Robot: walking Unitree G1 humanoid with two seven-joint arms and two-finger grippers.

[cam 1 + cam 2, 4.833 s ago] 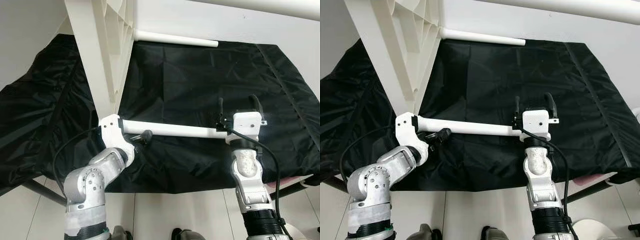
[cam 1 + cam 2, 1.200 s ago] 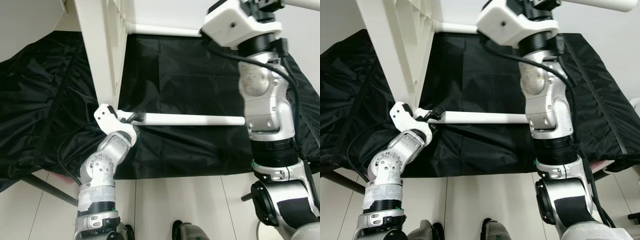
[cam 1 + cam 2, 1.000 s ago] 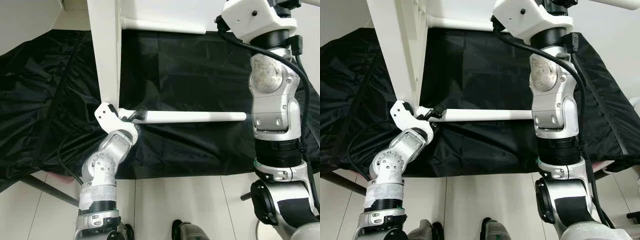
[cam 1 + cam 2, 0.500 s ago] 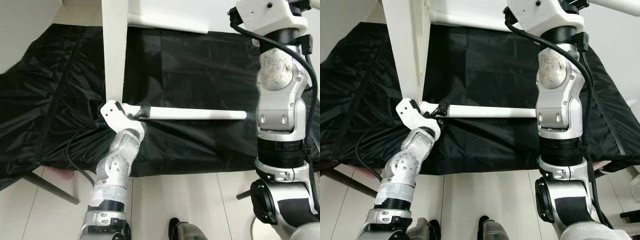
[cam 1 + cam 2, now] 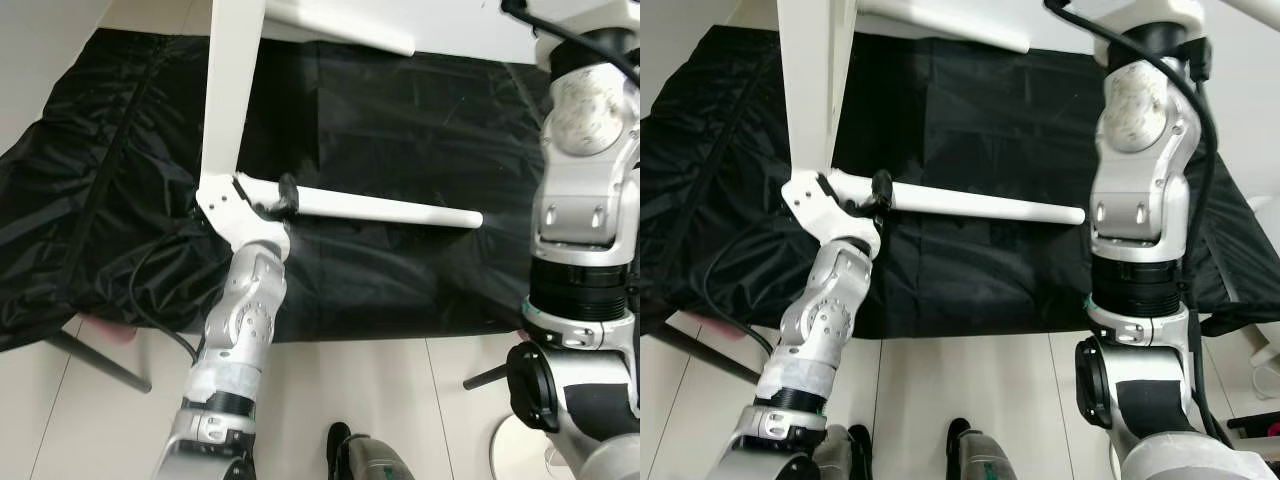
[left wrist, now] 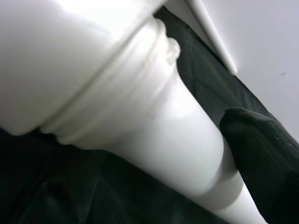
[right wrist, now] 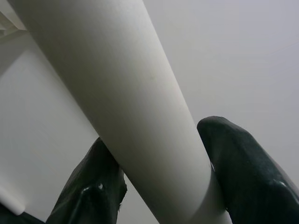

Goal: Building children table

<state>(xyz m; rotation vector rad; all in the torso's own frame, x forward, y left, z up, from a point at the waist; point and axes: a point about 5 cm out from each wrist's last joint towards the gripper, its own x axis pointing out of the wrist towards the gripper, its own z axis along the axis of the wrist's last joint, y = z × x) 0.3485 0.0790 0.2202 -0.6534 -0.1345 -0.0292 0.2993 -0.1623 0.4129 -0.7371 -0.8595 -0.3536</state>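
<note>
The white table top [image 5: 232, 90] stands on edge over the black cloth. From its lower corner a white leg [image 5: 385, 208] sticks out to the right, sloping slightly down. My left gripper [image 5: 280, 197] is shut on this leg close to its threaded base; one black finger [image 6: 266, 149] presses against the leg [image 6: 154, 126]. A second leg [image 5: 340, 35] juts out near the top. My right arm [image 5: 590, 200] reaches straight up at the right. My right gripper [image 7: 163, 177] is shut around another white leg [image 7: 131, 84], with a finger on each side.
Black cloth [image 5: 430, 120] covers the work surface, whose front edge [image 5: 400, 335] runs just before my feet. White floor tiles [image 5: 380, 400] lie below. A dark metal strut [image 5: 95, 360] slants at lower left. A round white base [image 5: 520, 450] sits at lower right.
My right gripper has left the free end of the lower leg and risen to grip an upper leg. The table top has turned, and the lower leg now slopes down to the right.
</note>
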